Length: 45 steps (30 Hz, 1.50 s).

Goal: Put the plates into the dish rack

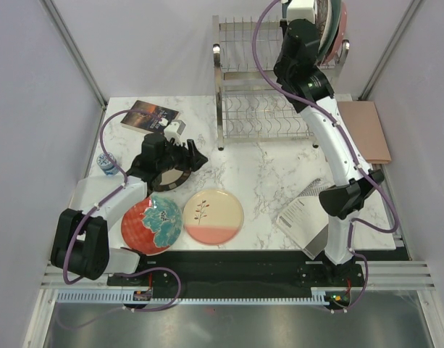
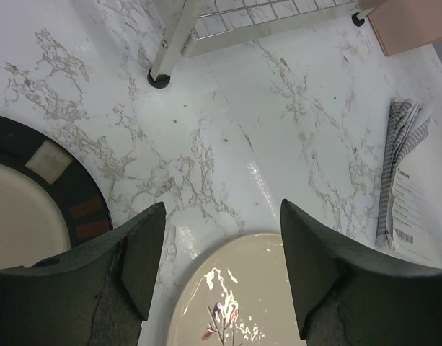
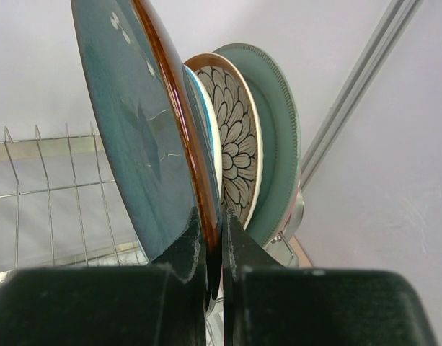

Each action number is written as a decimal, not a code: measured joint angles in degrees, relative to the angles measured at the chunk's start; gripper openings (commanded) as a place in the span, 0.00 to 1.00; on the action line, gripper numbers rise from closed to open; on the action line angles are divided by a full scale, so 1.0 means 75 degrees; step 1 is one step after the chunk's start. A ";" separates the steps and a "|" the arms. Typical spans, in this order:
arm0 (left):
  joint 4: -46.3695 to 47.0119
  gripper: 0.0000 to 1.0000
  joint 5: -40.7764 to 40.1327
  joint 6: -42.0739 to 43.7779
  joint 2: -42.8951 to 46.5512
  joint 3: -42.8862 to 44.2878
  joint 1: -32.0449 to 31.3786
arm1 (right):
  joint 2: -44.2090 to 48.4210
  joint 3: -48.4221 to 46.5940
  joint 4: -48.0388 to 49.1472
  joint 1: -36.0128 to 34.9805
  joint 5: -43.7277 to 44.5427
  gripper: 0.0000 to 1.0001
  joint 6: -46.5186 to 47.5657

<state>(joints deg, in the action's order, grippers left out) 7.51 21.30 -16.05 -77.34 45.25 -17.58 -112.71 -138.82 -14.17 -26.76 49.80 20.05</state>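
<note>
Several plates (image 3: 239, 155) upright in dish rack (image 1: 269, 116)

Two robot arms are seen from above. The left arm (image 1: 106, 197) starts at its base at 7 o'clock and lies low, its forearm pointing toward 2 o'clock. The left gripper (image 2: 221, 216) points mostly sideways to the right, tilted a little down, its jaws spread wide with nothing between them. The right arm (image 1: 337, 138) rises from 5 o'clock, bends at the elbow and stretches high toward 1 o'clock. The right gripper (image 3: 215, 234) is pinched tight on the lower rim of an upright plate (image 3: 134, 122).
</note>
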 measured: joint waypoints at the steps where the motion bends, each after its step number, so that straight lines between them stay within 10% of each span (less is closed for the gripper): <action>1: 0.0000 0.72 0.0000 0.0000 -0.0003 0.0000 0.0000 | -0.0020 0.0003 -0.0009 0.0000 -0.0003 0.00 -0.0020; 45: -0.0006 0.72 -0.0114 0.0003 -0.0746 0.0350 0.0000 | -0.0898 0.0108 0.0504 0.0087 0.0341 0.00 -0.0233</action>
<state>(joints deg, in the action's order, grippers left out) 7.46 20.45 -16.03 -82.94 47.88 -17.58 -119.44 -138.02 -10.39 -26.11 52.36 18.31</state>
